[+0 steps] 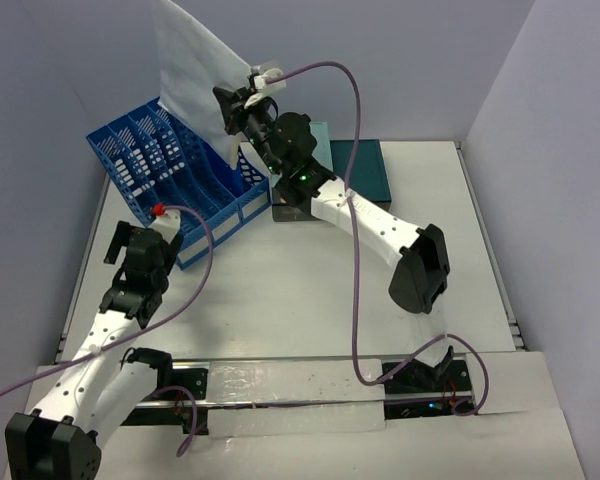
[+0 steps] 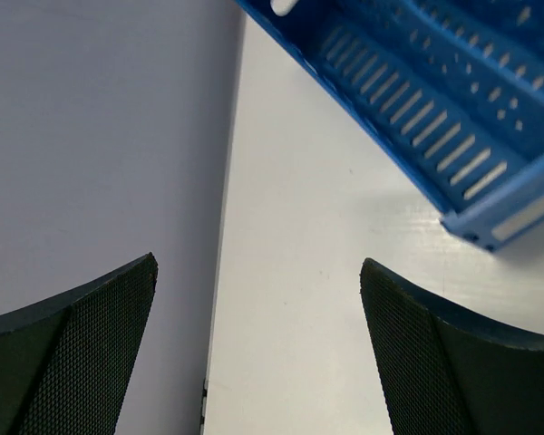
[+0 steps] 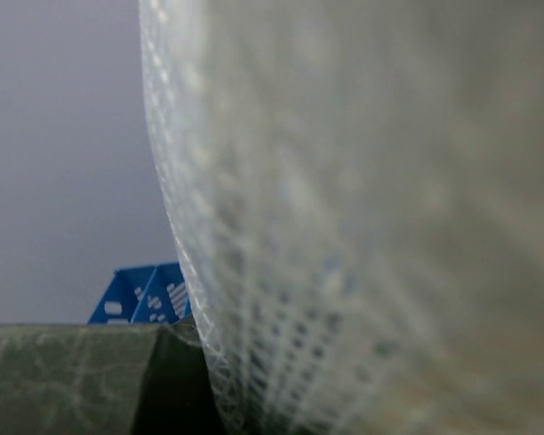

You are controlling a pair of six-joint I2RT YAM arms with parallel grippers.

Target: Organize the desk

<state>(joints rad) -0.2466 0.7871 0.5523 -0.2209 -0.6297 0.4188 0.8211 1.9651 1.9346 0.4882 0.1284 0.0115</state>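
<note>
Above blue rack (image 1: 170, 175), mesh pouch (image 1: 190, 60) tight in right claw (image 1: 230, 100) (left claw (image 2: 258, 263) wide).

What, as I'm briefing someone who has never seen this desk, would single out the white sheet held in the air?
Find the blue slotted file rack at the far left of the white desk. Directly above it, the right claw pinches a flat white mesh sheet. Unlike the solid teal boxes beside the rack, it is pale, thin and held aloft.

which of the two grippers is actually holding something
The right gripper: up above the blue file rack, it is shut on a white mesh sheet. The left gripper sits low beside the rack, open and empty.
</note>
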